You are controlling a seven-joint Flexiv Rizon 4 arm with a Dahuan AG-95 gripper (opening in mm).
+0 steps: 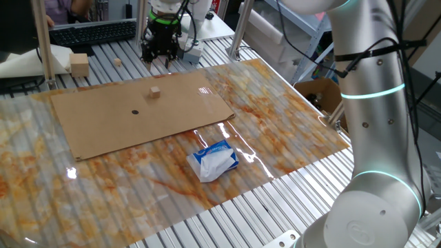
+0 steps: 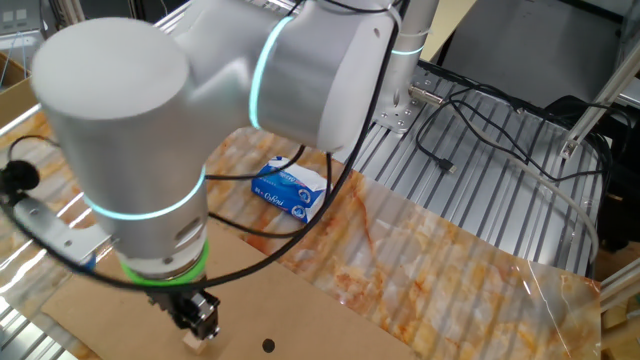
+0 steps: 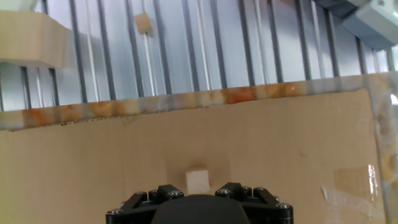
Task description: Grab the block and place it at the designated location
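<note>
The block [image 1: 155,91], a small tan cube, lies on the brown cardboard sheet [image 1: 103,117] near its far edge. The black dot [image 1: 135,111] sits on the cardboard a little nearer and to the left of the block. My gripper [image 1: 160,52] hangs high above the block, open and empty. In the other fixed view the gripper [image 2: 199,320] is just over the block [image 2: 205,346], with the dot [image 2: 268,346] to its right. In the hand view the block [image 3: 198,180] shows between the gripper's two finger bases; the fingertips are out of frame.
A second small tan cube [image 1: 118,63] and a much larger pale wooden block [image 1: 79,64] lie on the slatted metal table beyond the cardboard. A blue-and-white tissue pack [image 1: 215,160] lies on the marbled mat [image 1: 289,131] in front. A keyboard [image 1: 93,31] is at the back.
</note>
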